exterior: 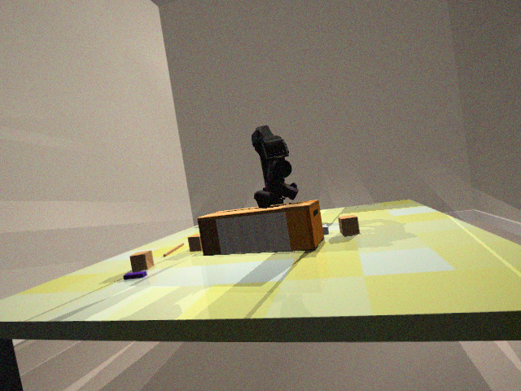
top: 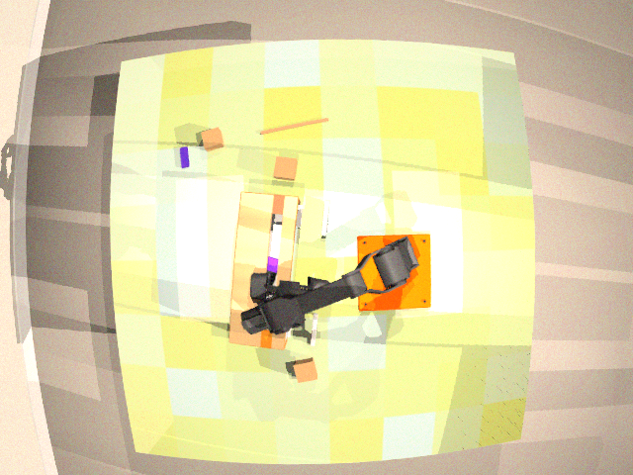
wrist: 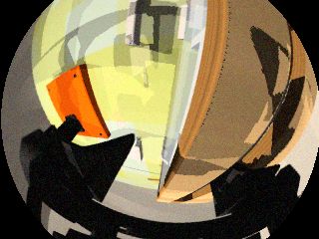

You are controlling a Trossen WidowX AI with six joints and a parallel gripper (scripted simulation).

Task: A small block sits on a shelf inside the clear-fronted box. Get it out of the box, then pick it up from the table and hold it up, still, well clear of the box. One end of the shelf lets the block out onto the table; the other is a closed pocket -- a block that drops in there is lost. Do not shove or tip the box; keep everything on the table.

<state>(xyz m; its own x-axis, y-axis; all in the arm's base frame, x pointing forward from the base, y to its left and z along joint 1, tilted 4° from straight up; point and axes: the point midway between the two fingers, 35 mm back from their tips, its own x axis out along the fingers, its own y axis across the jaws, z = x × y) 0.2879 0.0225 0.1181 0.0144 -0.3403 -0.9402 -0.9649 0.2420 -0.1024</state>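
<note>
The small purple rigid block (top: pixel 272 264) inside the long orange clear-fronted box (top: pixel 245 286) looked light and easy to pinch across its narrow sides, while the black parallel-jaw gripper (top: pixel 264 287) over the box stood wide open and empty.

Overhead, low side, wrist views
</note>
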